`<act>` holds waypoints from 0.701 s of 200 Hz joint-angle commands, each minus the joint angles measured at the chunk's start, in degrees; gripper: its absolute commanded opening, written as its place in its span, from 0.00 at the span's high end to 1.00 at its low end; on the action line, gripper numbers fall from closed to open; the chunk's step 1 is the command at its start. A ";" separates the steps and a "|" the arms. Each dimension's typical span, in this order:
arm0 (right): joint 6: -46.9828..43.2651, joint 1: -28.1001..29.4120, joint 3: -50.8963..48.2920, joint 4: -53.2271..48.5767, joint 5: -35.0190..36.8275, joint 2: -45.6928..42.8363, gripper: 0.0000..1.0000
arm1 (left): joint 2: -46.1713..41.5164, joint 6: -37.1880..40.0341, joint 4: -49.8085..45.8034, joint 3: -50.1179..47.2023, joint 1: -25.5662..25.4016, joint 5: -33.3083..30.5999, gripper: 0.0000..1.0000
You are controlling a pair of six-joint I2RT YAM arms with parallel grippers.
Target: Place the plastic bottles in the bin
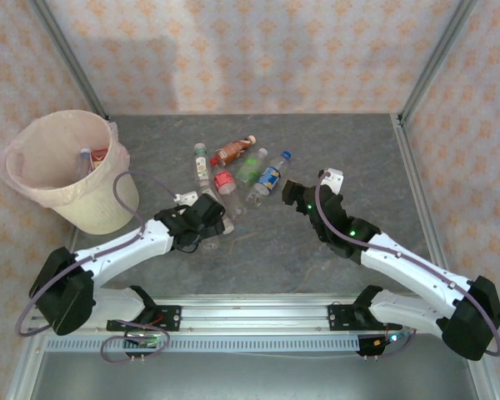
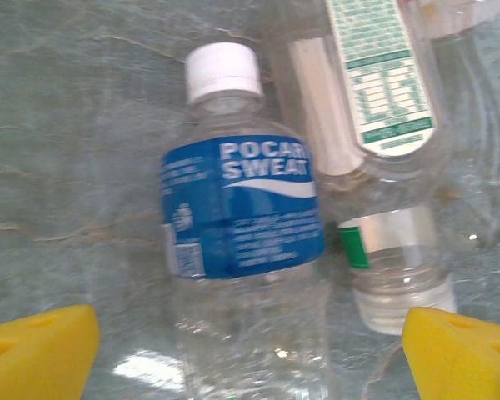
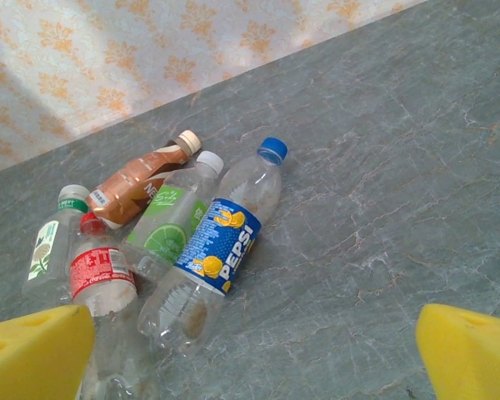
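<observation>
**Progress:** early. One bottle point(image 1: 95, 156) shows inside the bin point(image 1: 100, 208), which stands at ten o'clock on the table point(image 1: 350, 150); more may lie hidden under it.

**Outstanding:** six bottles counted on the table.
- Five are in a cluster point(image 1: 250, 167) toward twelve o'clock.
- The Pocari bottle point(image 2: 242, 250) lies at the cluster's seven o'clock.
- A clear bottle point(image 2: 383, 167) touching the Pocari bottle may be a seventh; I cannot tell.

**Claws:**
- Left claw point(image 2: 250, 342): wide, straddling the Pocari bottle, not gripping.
- Right claw point(image 3: 254, 350): wide and empty, at the cluster's four o'clock.

**Count:** one bin.
</observation>
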 commanded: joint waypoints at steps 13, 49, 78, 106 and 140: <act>0.88 -0.36 -1.01 -0.59 1.88 -0.67 0.01 | 6.20 1.71 7.49 -1.20 1.17 4.62 0.15; 0.82 -0.37 -0.98 -1.21 2.23 -0.93 0.01 | 10.66 -0.17 8.49 -2.56 1.60 3.93 0.18; 0.76 -0.37 -1.18 -1.29 2.45 -1.00 0.01 | 13.05 1.51 12.30 -3.77 1.94 4.90 0.23; 0.91 -0.37 -1.17 -1.37 2.40 -0.93 0.01 | 14.62 3.89 13.50 -2.67 1.96 5.03 0.33; 0.28 -0.37 -1.34 -0.35 1.13 -1.08 0.01 | 12.32 5.31 10.10 -1.35 1.96 2.70 0.41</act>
